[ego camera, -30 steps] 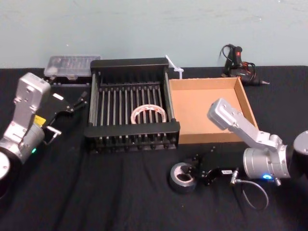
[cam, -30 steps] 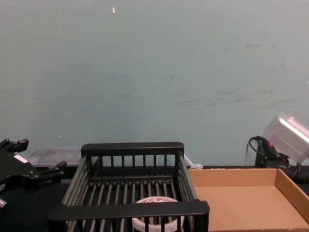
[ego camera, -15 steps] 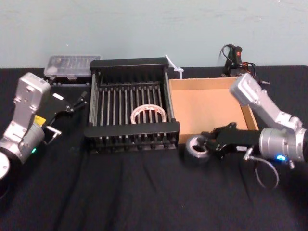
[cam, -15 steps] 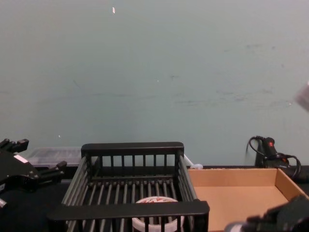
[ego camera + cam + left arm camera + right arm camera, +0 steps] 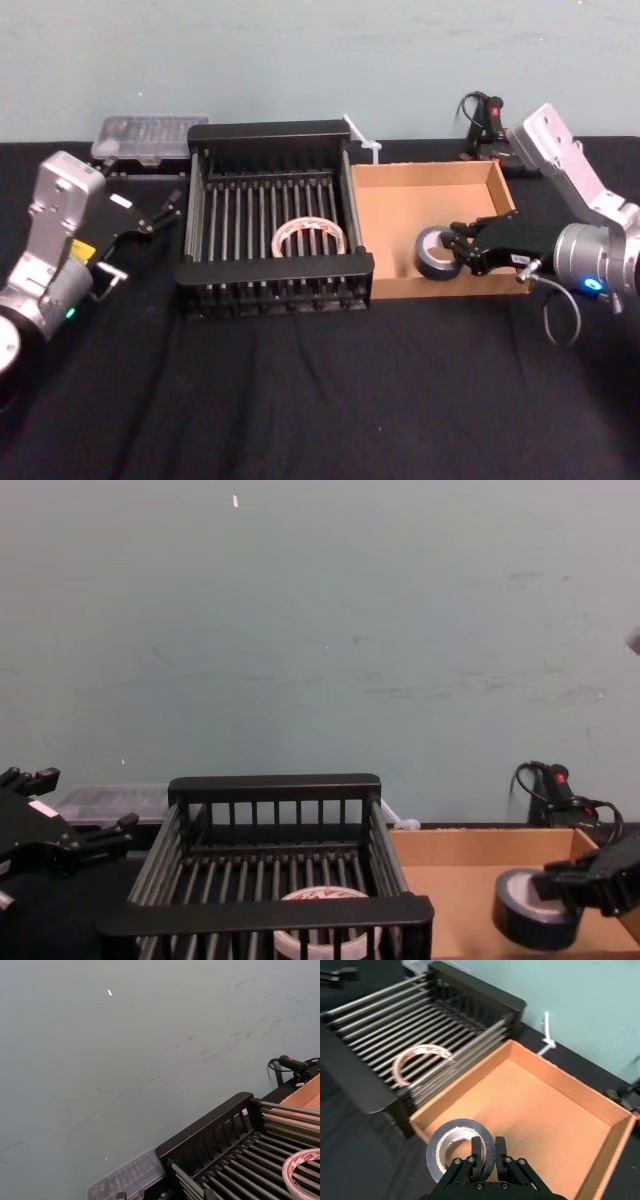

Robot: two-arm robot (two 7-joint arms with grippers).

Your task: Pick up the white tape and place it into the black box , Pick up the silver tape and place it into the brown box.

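Note:
The silver tape [image 5: 437, 253] hangs over the near part of the brown box [image 5: 400, 215], with my right gripper [image 5: 461, 251] shut on its rim. The right wrist view has the silver tape [image 5: 449, 1151] pinched between the fingers [image 5: 478, 1152] above the box's front wall [image 5: 422, 1124]. In the chest view the roll [image 5: 533, 910] is lifted above the tray floor. The white tape [image 5: 309, 239] lies flat on the slatted floor of the black box [image 5: 270, 134]. My left gripper [image 5: 172, 204] is open, parked left of the black box.
A clear plastic case [image 5: 148, 139] sits behind the left arm. A dark tool with cables [image 5: 492, 130] lies behind the brown box, and a white zip tie [image 5: 362, 138] sits at the back between the boxes. Black cloth covers the table.
My right gripper lifted the silver tape off the cloth in front of the boxes and carried it back and right, over the brown box's front wall. The left arm stayed still.

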